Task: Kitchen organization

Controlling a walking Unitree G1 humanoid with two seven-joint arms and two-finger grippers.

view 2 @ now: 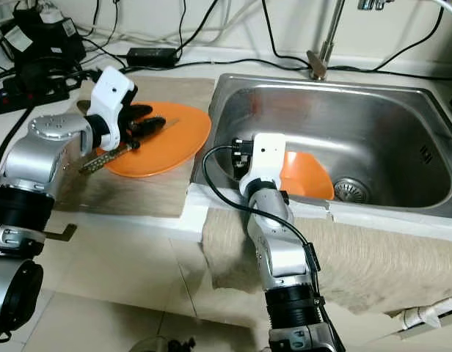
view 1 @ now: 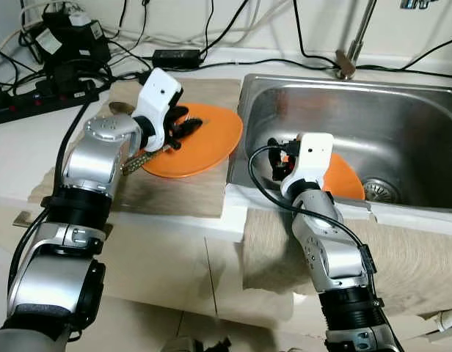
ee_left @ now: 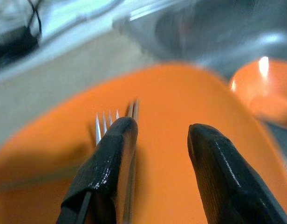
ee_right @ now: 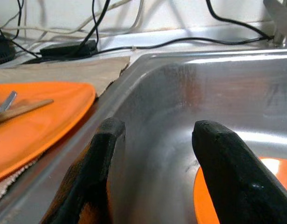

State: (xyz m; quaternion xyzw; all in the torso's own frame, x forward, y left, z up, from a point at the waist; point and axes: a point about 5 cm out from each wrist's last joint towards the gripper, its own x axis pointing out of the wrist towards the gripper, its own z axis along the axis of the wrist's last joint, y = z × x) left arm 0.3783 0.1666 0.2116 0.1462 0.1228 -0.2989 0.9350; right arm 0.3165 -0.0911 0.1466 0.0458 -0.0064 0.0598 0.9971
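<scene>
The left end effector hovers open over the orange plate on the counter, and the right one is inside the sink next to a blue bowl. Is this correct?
Nearly. The bowl in the sink is orange, not blue, as the right eye view shows. The rest stands: left end effector open over the orange plate, right end effector inside the sink.

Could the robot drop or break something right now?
Maybe. The orange plate lies on the counter right at the sink's rim, so a push from the left gripper might tip it in. A fork lies loose on it and could slide off. The right gripper sits open by the sink wall near an orange bowl and might knock it.
</scene>
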